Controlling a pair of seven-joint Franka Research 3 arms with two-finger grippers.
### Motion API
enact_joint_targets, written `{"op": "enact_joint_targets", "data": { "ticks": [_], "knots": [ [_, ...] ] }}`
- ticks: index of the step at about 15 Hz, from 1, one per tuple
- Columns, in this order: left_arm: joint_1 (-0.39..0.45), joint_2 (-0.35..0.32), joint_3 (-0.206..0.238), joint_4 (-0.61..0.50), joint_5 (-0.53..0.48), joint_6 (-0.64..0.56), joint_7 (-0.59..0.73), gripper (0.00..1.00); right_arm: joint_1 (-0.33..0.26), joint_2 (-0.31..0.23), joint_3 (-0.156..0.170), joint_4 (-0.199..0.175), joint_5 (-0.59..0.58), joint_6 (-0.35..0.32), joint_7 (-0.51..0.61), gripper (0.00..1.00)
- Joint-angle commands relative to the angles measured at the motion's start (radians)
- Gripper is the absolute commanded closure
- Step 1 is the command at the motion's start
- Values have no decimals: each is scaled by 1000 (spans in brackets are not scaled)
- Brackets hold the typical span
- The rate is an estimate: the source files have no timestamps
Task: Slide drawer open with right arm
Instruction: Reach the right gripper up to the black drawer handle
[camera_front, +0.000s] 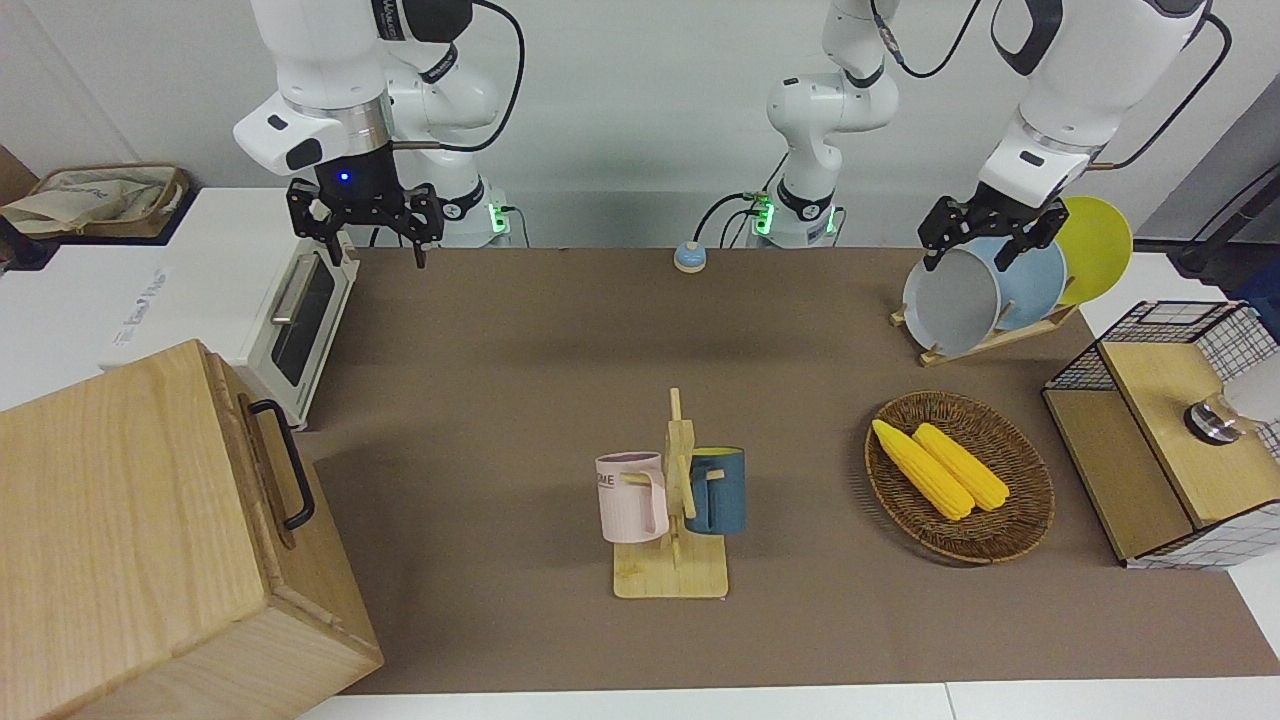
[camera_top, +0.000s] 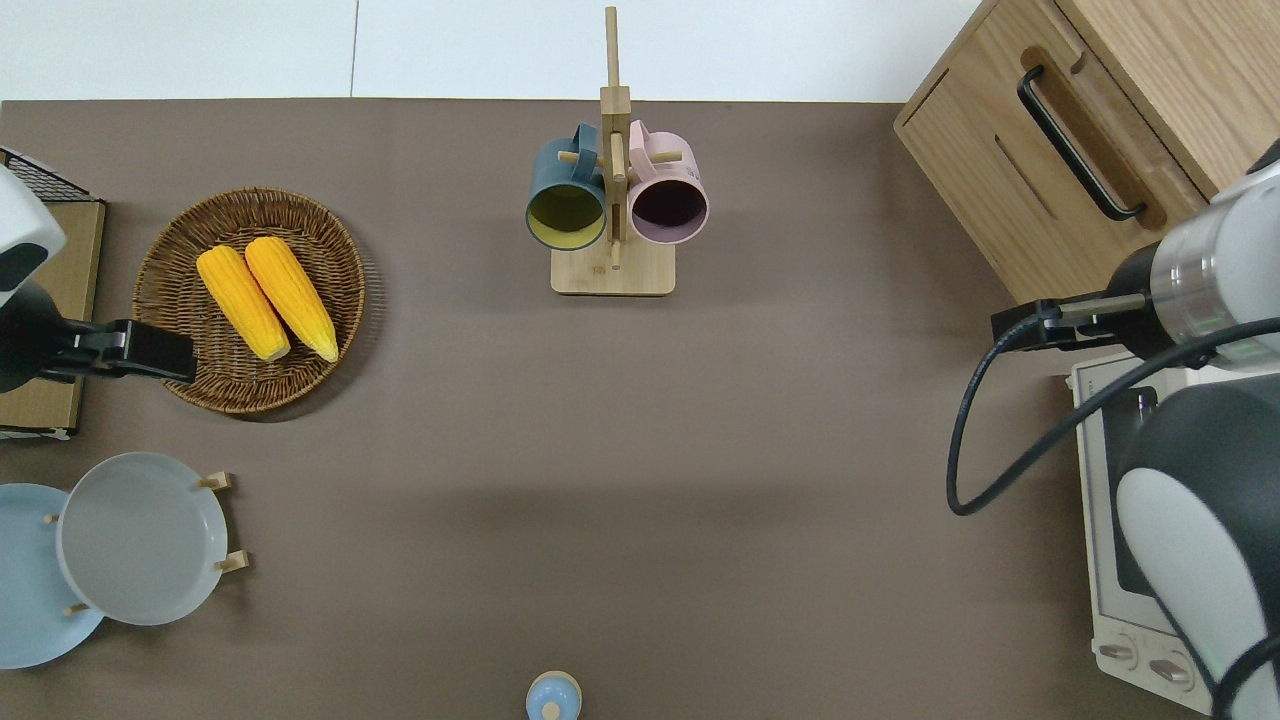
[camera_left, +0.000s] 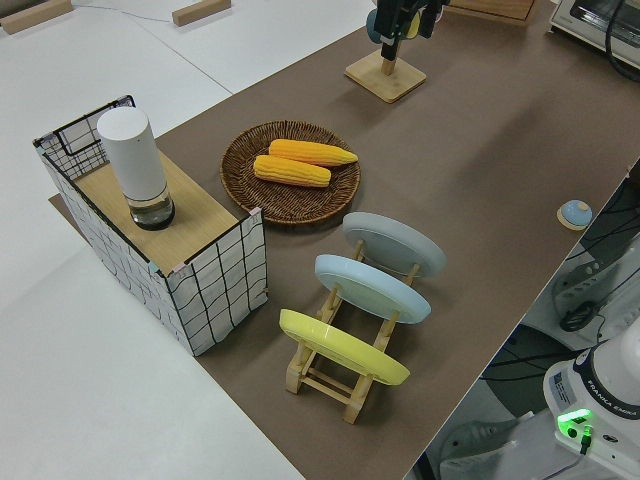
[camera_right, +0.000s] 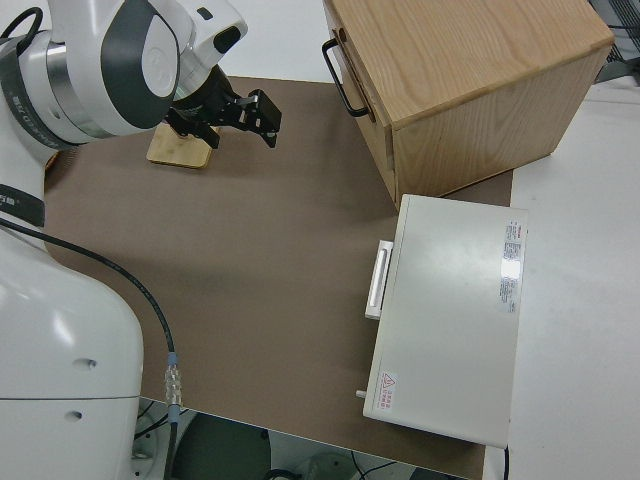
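Note:
The drawer (camera_top: 1060, 150) is the wide front panel of a big pale wooden box (camera_front: 130, 540) at the right arm's end of the table. Its front sits flush with the box. A black bar handle (camera_front: 285, 465) runs across it, seen again as the handle (camera_right: 340, 75) in the right side view. My right gripper (camera_front: 372, 245) hangs open in the air with nothing between its fingers, a blue light on its wrist. It is over the brown mat beside the toaster oven's door, apart from the handle. The same gripper (camera_right: 238, 125) shows spread fingers. My left arm is parked.
A white toaster oven (camera_front: 300, 320) stands next to the box, nearer to the robots. Mid-table is a mug rack (camera_front: 672, 500) with two mugs. A basket (camera_front: 1030, 500) of corn, a plate rack (camera_front: 985, 345) and a wire-grid cabinet (camera_front: 1170, 440) stand toward the left arm's end.

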Motion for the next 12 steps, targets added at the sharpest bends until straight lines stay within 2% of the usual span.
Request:
{"op": "enact_joint_targets", "data": {
  "ticks": [1, 3, 4, 6, 7, 9, 10, 12],
  "knots": [
    [4, 11, -6, 26, 17, -20, 10, 7, 62, 3, 27, 1, -220, 1, -59, 13],
    [4, 11, -6, 26, 17, -20, 10, 7, 115, 20, 27, -25, -384, 67, -68, 15],
    [4, 11, -6, 26, 17, -20, 10, 7, 117, 25, 41, -44, -449, 113, -70, 15],
    [4, 11, -6, 26, 17, -20, 10, 7, 117, 37, 55, -101, -584, 223, -68, 15],
    [4, 11, -6, 26, 17, -20, 10, 7, 119, 64, 57, -117, -651, 266, -67, 15],
    [4, 11, -6, 24, 17, -20, 10, 7, 134, 107, 57, -182, -881, 352, -50, 15],
    [4, 11, -6, 26, 17, -20, 10, 7, 133, 133, 55, -199, -964, 381, -25, 15],
    [4, 11, -6, 26, 17, -20, 10, 7, 120, 190, 54, -203, -1101, 388, -2, 15]
  ]
}}
